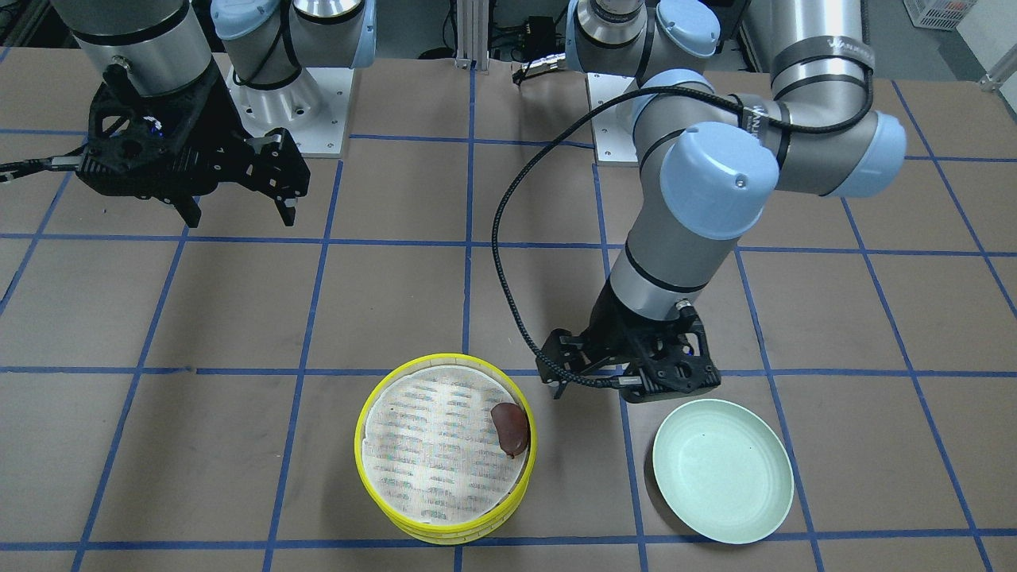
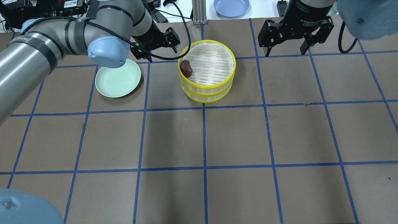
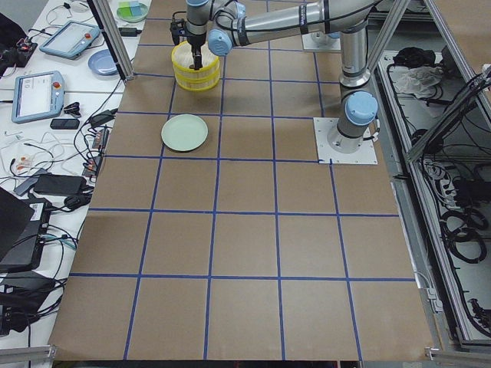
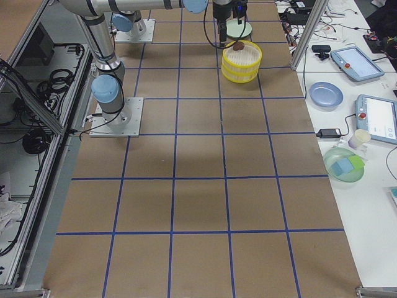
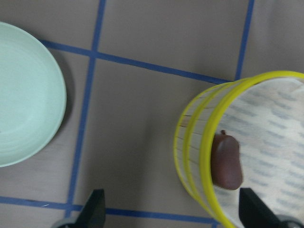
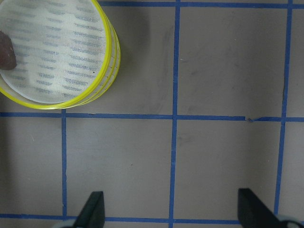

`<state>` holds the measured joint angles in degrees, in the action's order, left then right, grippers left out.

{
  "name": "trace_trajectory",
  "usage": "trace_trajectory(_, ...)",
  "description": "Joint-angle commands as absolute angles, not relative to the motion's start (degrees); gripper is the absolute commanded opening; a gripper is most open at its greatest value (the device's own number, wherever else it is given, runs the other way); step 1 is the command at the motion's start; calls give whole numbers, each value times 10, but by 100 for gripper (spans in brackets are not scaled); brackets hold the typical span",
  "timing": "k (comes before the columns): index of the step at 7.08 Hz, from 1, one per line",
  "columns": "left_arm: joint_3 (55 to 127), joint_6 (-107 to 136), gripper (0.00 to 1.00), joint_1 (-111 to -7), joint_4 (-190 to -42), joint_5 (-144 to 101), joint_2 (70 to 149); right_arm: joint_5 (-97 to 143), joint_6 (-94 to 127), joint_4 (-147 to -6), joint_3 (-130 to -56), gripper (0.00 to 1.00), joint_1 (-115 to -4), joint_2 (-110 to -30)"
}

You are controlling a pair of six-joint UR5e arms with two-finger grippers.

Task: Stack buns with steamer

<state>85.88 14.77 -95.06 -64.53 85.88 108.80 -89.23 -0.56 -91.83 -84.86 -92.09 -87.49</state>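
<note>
The steamer [image 1: 445, 508] is two yellow-rimmed tiers stacked one on the other, also in the overhead view [image 2: 206, 90]. The dark reddish-brown bun [image 1: 510, 429] lies on the top tier's liner against the rim; it also shows in the overhead view [image 2: 186, 68] and the left wrist view [image 5: 227, 161]. The cream bun is hidden. My left gripper [image 1: 592, 389] is open and empty, raised over the table between the steamer and the plate, as the overhead view [image 2: 161, 53] shows too. My right gripper [image 2: 285, 49] is open and empty, raised well away from the steamer [image 1: 238, 213].
A plain mint-green plate [image 1: 723, 481] lies empty beside the steamer, on the left arm's side [image 2: 118, 77]. A blue plate [image 2: 231, 6] sits beyond the table's far edge. Brown table with blue grid tape.
</note>
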Motion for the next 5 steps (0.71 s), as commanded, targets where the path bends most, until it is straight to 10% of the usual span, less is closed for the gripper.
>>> trace_trajectory(1, 854, 57, 100, -930, -734, 947, 1033, -890, -37, -925, -853, 100, -921, -880)
trace_trajectory(5, 855, 20, 100, -908, -828, 955, 955, -896, -31, -929, -853, 100, -920, -879)
